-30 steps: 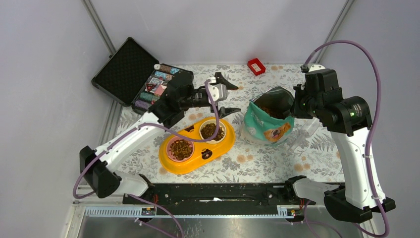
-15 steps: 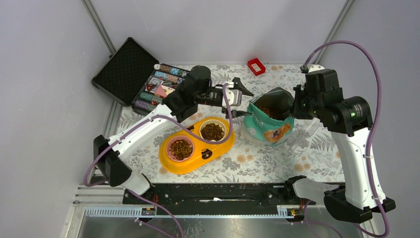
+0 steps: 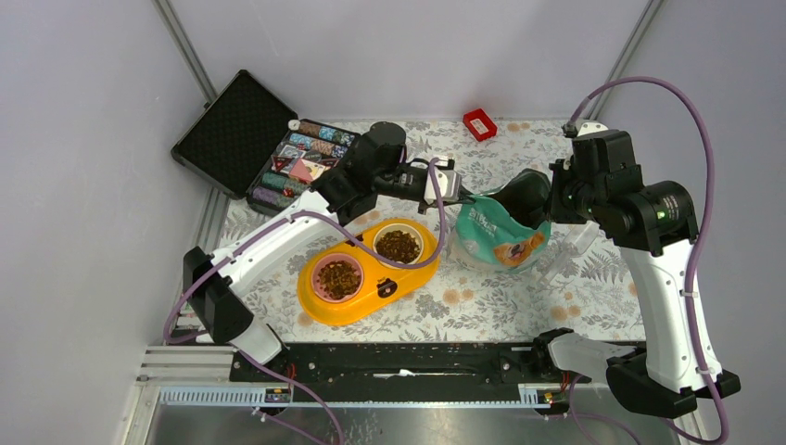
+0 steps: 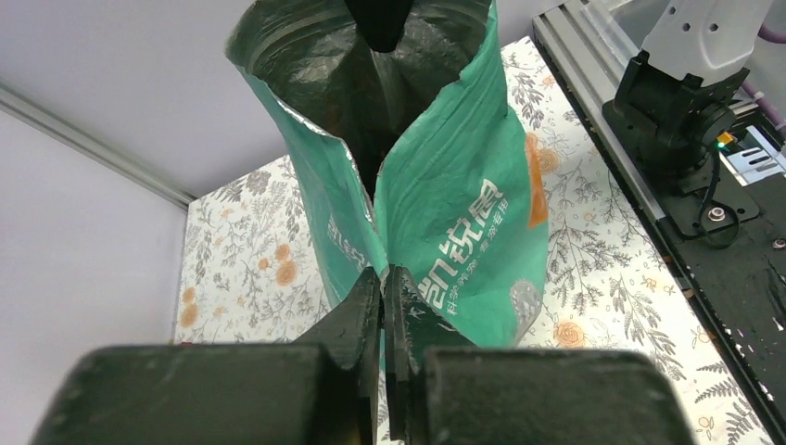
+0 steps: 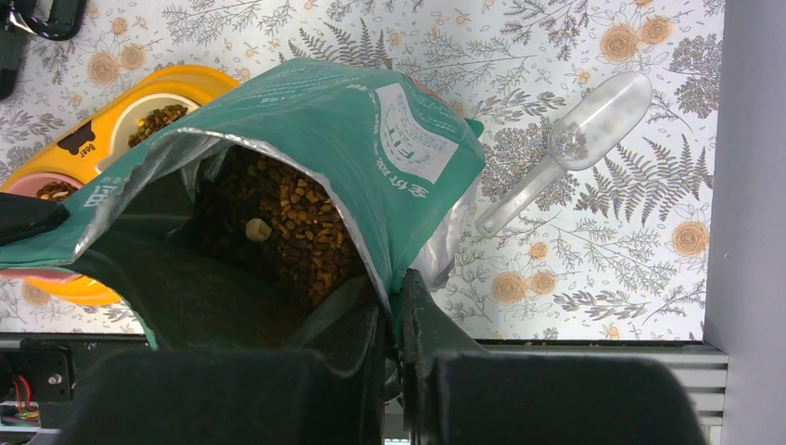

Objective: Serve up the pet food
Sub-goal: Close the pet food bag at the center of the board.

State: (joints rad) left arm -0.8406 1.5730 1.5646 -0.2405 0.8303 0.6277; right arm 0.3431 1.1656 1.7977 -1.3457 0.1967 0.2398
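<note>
Pouch stands on the worktop, just right of the feeder, with kibble inside and in both bowls. The left jaws pinch its left rim, the right jaws its right rim. Scoop lies just beside it on the right, and there's open room near.

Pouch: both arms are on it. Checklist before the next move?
1. Left jaws shut on the pouch rim: ok.
2. Right jaws shut on the opposite rim: ok.
3. Pouch upright, mouth open, kibble inside: ok.
4. Both bowls of the orange feeder hold kibble: ok.
5. Clear scoop lies on the table beside the pouch, away from both arms: ok.
6. Scoop handle touching the pouch: cannot tell.
</note>
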